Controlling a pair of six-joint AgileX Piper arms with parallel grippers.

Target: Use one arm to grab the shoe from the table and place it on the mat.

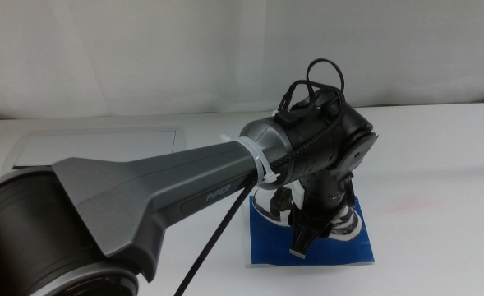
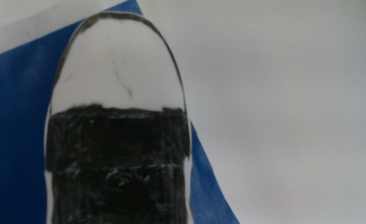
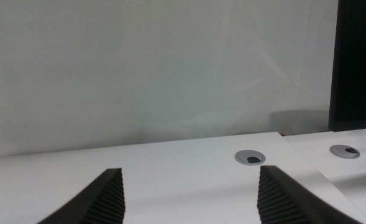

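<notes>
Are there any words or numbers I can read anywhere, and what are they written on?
"PiPER": faint small letters on the grey shell of the left arm, just about readable in the middle view.
Shoe, mat, table: no writing shows on them.

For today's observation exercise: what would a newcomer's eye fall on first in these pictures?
First the bulky grey left arm, sweeping in from the left across the middle view, its gripper down over the bright blue mat. Next the shoe, filling the left wrist view with its white toe and dark panel, lying over the mat. The right gripper waits open, away from the mat.
</notes>
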